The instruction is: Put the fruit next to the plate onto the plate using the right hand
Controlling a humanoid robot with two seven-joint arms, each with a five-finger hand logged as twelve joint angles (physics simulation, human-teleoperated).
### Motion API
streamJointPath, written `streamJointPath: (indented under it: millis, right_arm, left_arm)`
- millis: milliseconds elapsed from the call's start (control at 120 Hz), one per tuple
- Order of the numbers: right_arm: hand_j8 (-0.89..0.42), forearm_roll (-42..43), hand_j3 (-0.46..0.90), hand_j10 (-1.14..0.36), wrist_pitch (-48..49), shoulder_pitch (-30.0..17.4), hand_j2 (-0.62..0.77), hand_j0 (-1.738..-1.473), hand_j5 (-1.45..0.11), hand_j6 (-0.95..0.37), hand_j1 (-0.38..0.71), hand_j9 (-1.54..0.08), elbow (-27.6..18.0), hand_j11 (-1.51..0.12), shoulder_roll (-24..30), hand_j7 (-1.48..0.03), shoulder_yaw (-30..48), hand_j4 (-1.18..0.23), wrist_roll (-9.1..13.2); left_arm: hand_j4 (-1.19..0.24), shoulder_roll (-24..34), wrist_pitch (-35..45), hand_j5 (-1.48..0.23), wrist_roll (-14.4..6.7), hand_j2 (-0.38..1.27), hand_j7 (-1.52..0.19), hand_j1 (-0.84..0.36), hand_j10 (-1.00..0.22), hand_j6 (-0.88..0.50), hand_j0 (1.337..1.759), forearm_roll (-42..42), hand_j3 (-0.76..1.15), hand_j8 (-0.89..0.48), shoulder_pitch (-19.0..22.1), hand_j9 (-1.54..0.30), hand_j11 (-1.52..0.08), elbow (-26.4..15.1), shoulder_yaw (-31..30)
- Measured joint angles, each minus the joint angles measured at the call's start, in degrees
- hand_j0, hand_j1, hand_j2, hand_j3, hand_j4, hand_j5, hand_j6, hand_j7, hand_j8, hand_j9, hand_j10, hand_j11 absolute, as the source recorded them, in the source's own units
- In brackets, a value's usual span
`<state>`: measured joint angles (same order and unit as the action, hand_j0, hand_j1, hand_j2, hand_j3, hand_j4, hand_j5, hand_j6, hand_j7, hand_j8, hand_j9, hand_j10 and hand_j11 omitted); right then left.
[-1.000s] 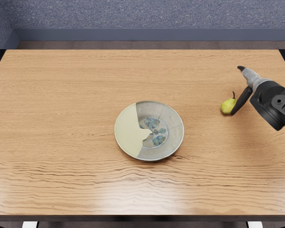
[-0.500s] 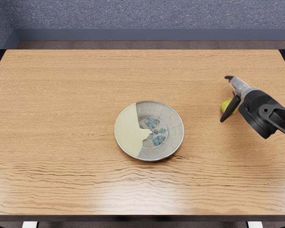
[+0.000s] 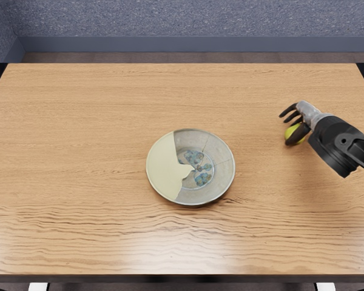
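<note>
- The right robot hand (image 3: pixel 298 120) comes in from the right edge with its fingers (image 3: pixel 299 134) curled around the pear (image 3: pixel 289 131), closed on it rather than spread wide. Only a patch of yellow-green skin shows between them.
- The pear sits inside that grip at the fingertips, low over the worktop (image 3: pixel 79 133). I cannot tell whether it is off the surface.
- The plate (image 3: pixel 159 167) lies well apart from the robot hand, to its left and a little nearer the front edge.
- The pear looks small and light, so weight should be no trouble. Its skin is likely smooth and a bit slippery, and its tapered shape could let it squirt out of a lopsided pinch.
- The best hold is probably around the wide lower belly, with fingers on one side and thumb opposite, not on the narrow neck or the stem.
- The flesh is firm but can bruise, so a moderate squeeze seems enough.
- No brand, label or readable writing shows anywhere. The plate carries only a blue painted pattern at its centre and a cream section along one side.
</note>
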<state>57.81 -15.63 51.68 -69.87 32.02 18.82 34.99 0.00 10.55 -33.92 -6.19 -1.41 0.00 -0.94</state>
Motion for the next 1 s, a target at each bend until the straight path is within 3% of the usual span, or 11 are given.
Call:
streamJointPath:
  millis: [192,492,667,1000]
  right_arm:
    - [-0.52,-2.12,0.00,-0.52,0.45,0.09,0.03,-1.657,-0.69,-0.53,0.21,-0.69,-0.05,-0.69,0.37,-0.67,-0.01,-0.52,-0.02]
    - [-0.43,-4.60,0.00,-0.48,1.23,0.73,0.15,-1.654,-0.87,-0.66,0.28,-0.87,-0.01,-0.88,0.40,-0.85,0.30,-0.65,-0.04]
    - [-0.39,-9.89,0.00,-0.44,2.50,3.33,0.19,-1.653,-0.96,-0.63,0.30,-0.94,-0.01,-0.96,1.53,-0.91,0.53,-0.68,-0.04]
    - [-0.43,-16.81,0.00,-0.46,15.23,7.35,0.29,-1.655,-0.99,-0.66,0.29,-0.97,-0.81,-0.98,0.94,-0.94,8.01,-0.69,-0.01]
  left_arm:
    - [0.00,0.00,0.00,0.00,0.00,0.00,0.00,0.35,0.00,0.01,1.658,0.00,0.00,0.01,0.00,0.00,0.00,0.00,0.02]
    - [0.00,0.00,0.00,0.00,0.00,0.00,0.00,0.35,0.00,0.01,1.658,0.00,0.00,0.01,0.00,0.00,0.00,0.00,0.00]
    - [0.00,0.00,0.00,0.00,0.00,0.00,0.00,0.35,0.00,0.01,1.658,0.00,0.00,0.01,0.00,0.00,0.00,0.00,0.01]
    - [0.00,0.00,0.00,0.00,0.00,0.00,0.00,0.35,0.00,0.01,1.658,0.00,0.00,0.01,0.00,0.00,0.00,0.00,0.01]
